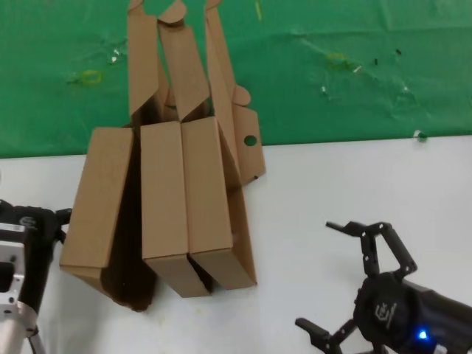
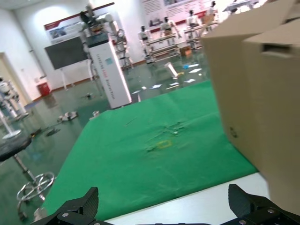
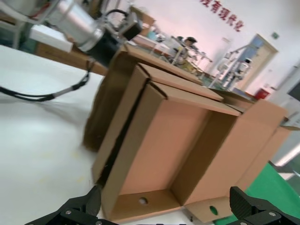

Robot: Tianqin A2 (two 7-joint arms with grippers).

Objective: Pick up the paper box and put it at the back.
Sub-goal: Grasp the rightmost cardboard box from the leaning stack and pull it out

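Three look-alike brown paper boxes stand on edge side by side on the white table: left [image 1: 99, 199], middle [image 1: 164, 195], right [image 1: 209, 195]. I cannot tell which one the task means. Their lids reach up over the green cloth at the back [image 1: 354, 74]. The right box has a flap with a round hole [image 1: 249, 144]. My left gripper [image 1: 63, 221] is open beside the left box [image 2: 262, 103], holding nothing. My right gripper [image 1: 317, 273] is open at the front right. It faces the right box's open inside [image 3: 164, 145] and is apart from it.
The white tabletop [image 1: 354, 192] stretches between the boxes and my right gripper. The green cloth [image 2: 154, 159] carries wrinkles, bits of tape and a yellowish mark [image 1: 90, 76]. My left arm [image 3: 79, 23] shows behind the boxes in the right wrist view.
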